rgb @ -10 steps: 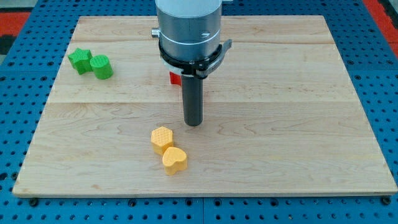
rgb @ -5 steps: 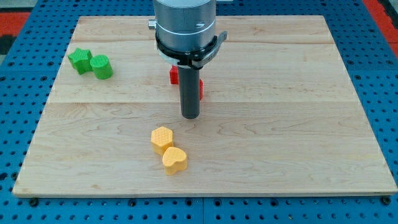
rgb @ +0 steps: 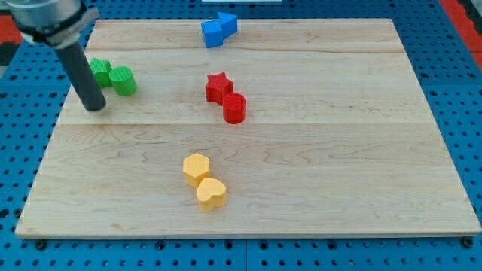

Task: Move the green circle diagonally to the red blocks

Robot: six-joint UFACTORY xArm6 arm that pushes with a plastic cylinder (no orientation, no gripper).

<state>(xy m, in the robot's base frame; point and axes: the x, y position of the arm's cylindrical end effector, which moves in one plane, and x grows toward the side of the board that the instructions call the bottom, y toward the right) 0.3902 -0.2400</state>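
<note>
The green circle (rgb: 123, 80) sits near the board's upper left, touching a green star (rgb: 100, 72) on its left, which the rod partly hides. My tip (rgb: 94, 106) rests on the board just below and left of the green circle, a short gap from it. The red star (rgb: 218, 86) and the red cylinder (rgb: 234, 108) stand together near the board's middle, to the right of the green pair.
Two blue blocks (rgb: 218, 29) lie at the board's top edge. A yellow hexagon (rgb: 196, 167) and a yellow heart (rgb: 212, 194) lie toward the view's bottom. The wooden board (rgb: 339, 150) sits on a blue pegboard.
The arm has swung from the board's middle, by the red blocks, to the upper left beside the green blocks. The red and blue blocks are now uncovered. No block has moved.
</note>
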